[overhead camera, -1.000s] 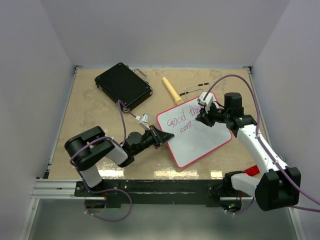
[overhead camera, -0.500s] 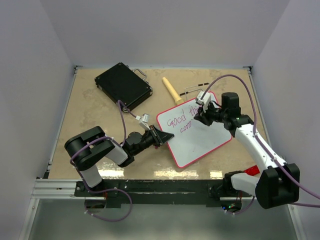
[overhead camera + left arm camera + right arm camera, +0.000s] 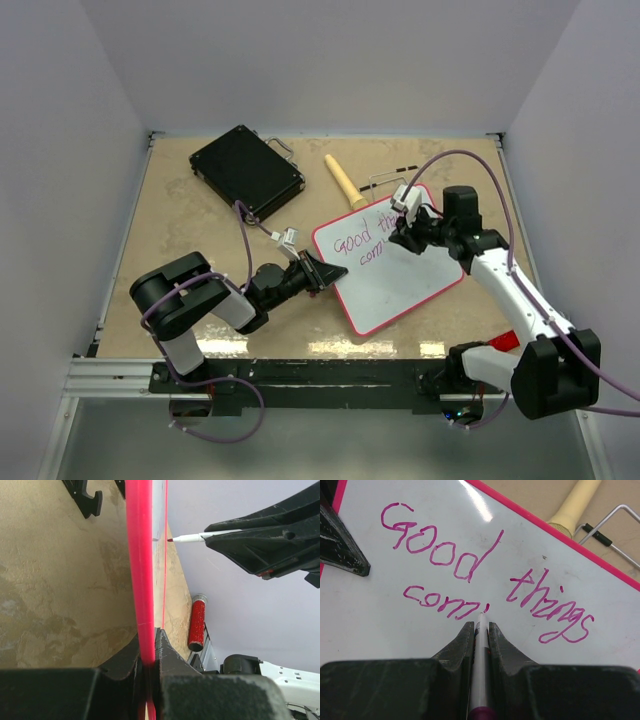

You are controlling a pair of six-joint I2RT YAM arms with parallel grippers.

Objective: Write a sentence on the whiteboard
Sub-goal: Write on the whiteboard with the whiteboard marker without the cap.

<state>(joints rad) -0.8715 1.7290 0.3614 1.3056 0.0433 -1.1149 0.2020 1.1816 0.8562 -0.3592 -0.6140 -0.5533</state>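
Observation:
The whiteboard [image 3: 405,285] is held tilted above the table right of centre, with its pink rim [image 3: 140,570] edge-on in the left wrist view. My left gripper [image 3: 325,272] is shut on the board's left rim [image 3: 148,637]. My right gripper [image 3: 405,235] is shut on a white marker [image 3: 481,650] with a purple end. Its tip [image 3: 172,539] is at the board surface just right of the second line. The sentence [image 3: 470,565] reads "Good things", with "com" [image 3: 442,602] and a short stroke beneath it in pink-purple.
A black hard case [image 3: 246,170] lies at the back left. A tan wooden handle [image 3: 344,181] and a thin wire frame [image 3: 385,183] lie behind the board. A red glittery cylinder [image 3: 197,622] lies by the right arm's base. Walls close in both sides.
My right gripper has shifted slightly lower over the board with the marker. The left gripper and the board have not moved.

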